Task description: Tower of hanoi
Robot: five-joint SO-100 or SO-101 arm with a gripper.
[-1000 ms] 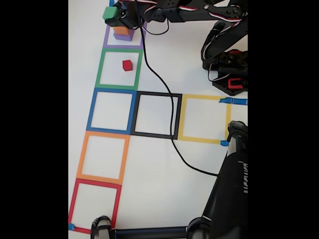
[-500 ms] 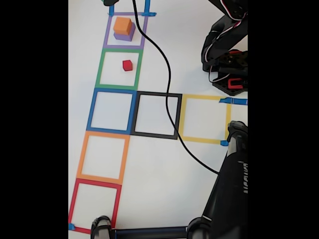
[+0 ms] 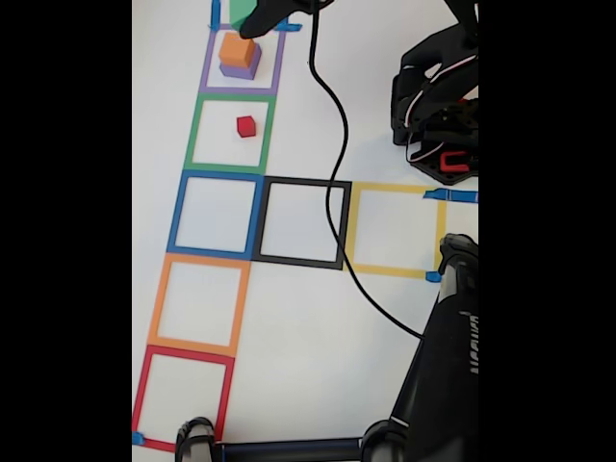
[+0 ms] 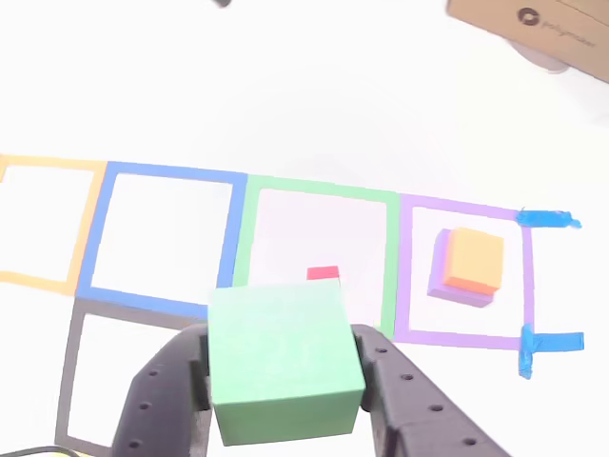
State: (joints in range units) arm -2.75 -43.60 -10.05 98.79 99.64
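End effector: the end effector (image 4: pixel 285 376) grips the green block (image 4: pixel 285 362), a dark finger pressed against each side face, lifted clear of the counter (image 4: pixel 285 86).
Green block: held square, roughly cube-shaped with no long axis to speak of; in the fixed view it shows as a green patch (image 3: pixel 243 13) at the top edge.
Remaining blocks: the orange block (image 3: pixel 236 48) sits stacked on the purple block (image 3: pixel 241 69) inside the purple tape square (image 3: pixel 206 67); the red block (image 3: pixel 246 126) lies alone in the green tape square (image 3: pixel 195 130).
Key relation: in the other view the held block hangs low over the green square's near edge, hiding most of the red block (image 4: pixel 323 273) behind it.
Open ground: the blue tape square (image 4: pixel 171 238) lies to the left in that view, the black tape square (image 4: pixel 76 381) at lower left, both bare.
Judgement: green likely belongs on a vacant square, not on the smaller red.
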